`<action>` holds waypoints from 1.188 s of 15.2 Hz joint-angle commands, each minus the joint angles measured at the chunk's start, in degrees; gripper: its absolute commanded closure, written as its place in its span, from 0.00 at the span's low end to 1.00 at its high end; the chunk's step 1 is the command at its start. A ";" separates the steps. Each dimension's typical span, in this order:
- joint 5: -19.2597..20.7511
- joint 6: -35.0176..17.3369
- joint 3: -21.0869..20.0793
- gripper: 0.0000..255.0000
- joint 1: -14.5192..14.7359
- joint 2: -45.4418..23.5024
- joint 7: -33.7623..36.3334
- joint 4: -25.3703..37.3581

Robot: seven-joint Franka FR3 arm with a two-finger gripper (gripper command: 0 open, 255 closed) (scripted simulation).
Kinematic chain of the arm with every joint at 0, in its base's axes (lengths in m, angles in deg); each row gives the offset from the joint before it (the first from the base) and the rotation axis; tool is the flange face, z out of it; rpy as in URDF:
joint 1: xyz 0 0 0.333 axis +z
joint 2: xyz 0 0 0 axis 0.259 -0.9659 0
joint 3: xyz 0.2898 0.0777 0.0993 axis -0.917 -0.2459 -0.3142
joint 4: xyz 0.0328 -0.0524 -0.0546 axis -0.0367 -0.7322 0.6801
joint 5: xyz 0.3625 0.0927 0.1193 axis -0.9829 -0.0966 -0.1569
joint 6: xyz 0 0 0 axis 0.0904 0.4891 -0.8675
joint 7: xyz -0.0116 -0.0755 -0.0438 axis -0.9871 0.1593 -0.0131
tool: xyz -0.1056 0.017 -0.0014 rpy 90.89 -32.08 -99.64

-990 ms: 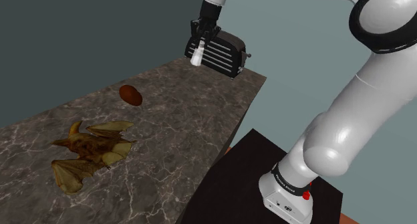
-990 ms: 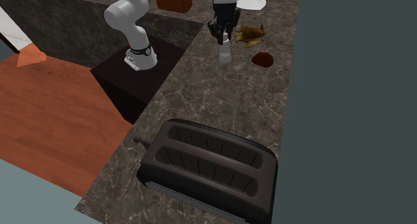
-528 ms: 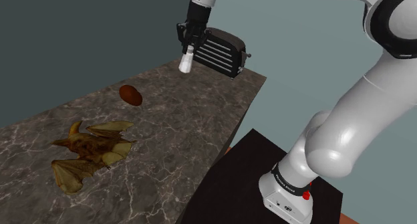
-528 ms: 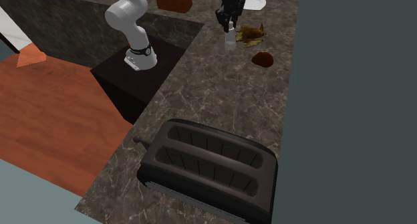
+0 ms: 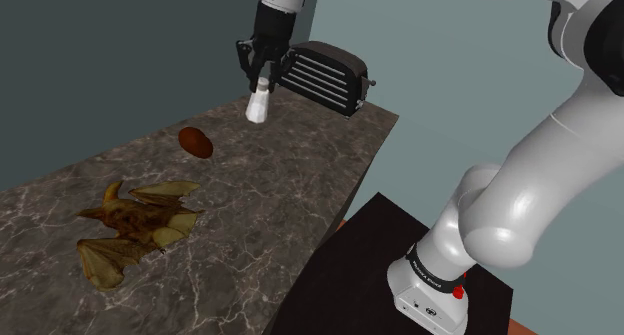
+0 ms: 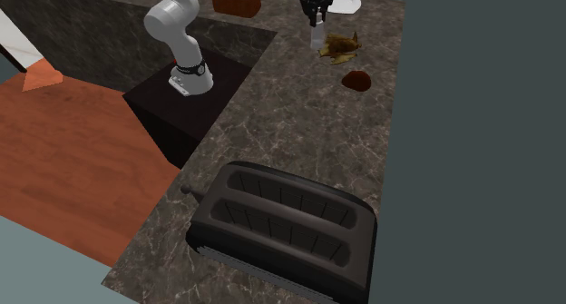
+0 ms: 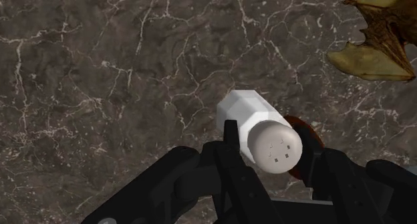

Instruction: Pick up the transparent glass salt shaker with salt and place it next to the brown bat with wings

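The bat (image 5: 130, 228) lies on the counter (image 5: 280, 183) at the shoulder view's lower left. A small round lump (image 5: 195, 141) lies farther back, between the bat and the toaster (image 5: 330, 76) at the far end. The shaker (image 5: 258, 105) hangs in the gripper (image 5: 262, 81) above the counter, just left of the toaster there, and the stand (image 5: 370, 248) is beside the counter on the right.

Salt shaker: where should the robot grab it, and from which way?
The salt shaker is tall and narrow with flat sides, so it is probably best gripped at its upper end, near the rounded holed cap, coming down from above. The gripper holds it that way now.
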 commanded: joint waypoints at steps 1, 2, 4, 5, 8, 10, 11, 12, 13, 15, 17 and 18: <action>-0.01 -0.05 -1.62 1.00 1.32 -0.02 3.00 0.15; 0.00 -0.12 -2.38 1.00 1.94 -0.13 4.39 0.28; 0.05 -0.24 -3.91 1.00 3.19 -0.54 7.17 0.73; 0.10 -0.28 -4.67 1.00 3.81 -0.83 8.56 1.06; 0.36 -0.33 -6.94 1.00 5.66 -2.04 12.77 2.44; 0.64 -0.29 -8.35 1.00 6.89 -3.09 15.48 3.65; 0.64 -1.06 -8.34 1.00 6.90 -3.12 15.45 2.90; 0.63 -1.82 -8.35 1.00 6.91 -3.15 15.42 2.17; 0.63 -2.58 -8.36 1.00 6.91 -3.20 15.40 1.46; 0.62 -4.10 -8.38 1.00 6.93 -3.33 15.35 0.07; 0.63 -5.62 -8.40 1.00 6.94 -3.51 15.31 -1.27; 0.63 -6.37 -8.41 1.00 6.95 -3.62 15.29 -1.92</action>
